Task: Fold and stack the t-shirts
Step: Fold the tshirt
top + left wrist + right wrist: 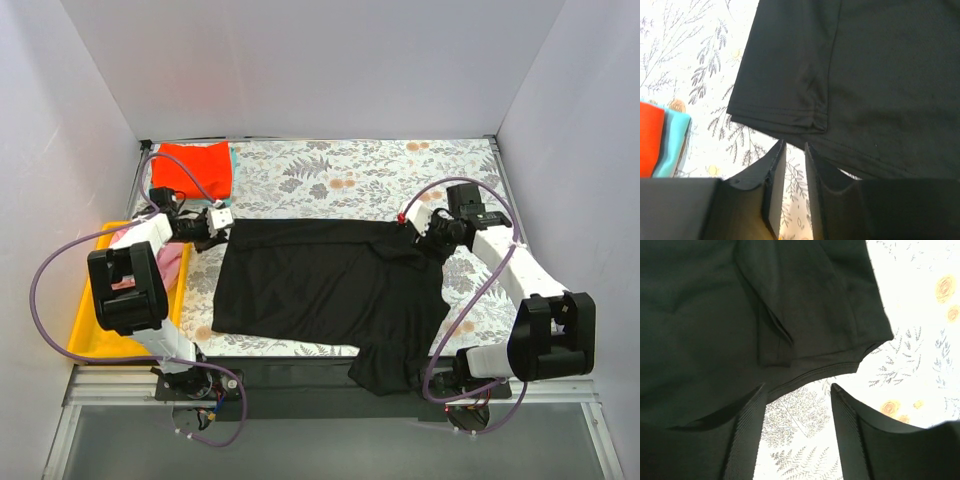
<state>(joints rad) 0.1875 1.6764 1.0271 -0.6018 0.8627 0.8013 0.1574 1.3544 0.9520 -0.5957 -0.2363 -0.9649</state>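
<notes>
The large black t-shirt [320, 290] lies spread flat mid-table, one part hanging over the near edge. My left gripper [222, 222] is at its far-left corner; in the left wrist view [794, 145] the jaws stand narrowly apart and empty, just short of the black hem [790, 120]. My right gripper [412, 225] is at the far-right corner; in the right wrist view [798, 387] it is open and empty, with the black cloth's edge [815, 372] just ahead of the tips. The folded red-orange t-shirt [195, 168] lies on the teal one [232, 165] at the back left. The pink t-shirt [170, 262] lies in the tray.
The grey-and-orange floral table cloth [330, 170] covers the table. A yellow plastic tray [95, 340] sits along the left edge beside the left arm. White walls close in the back and both sides.
</notes>
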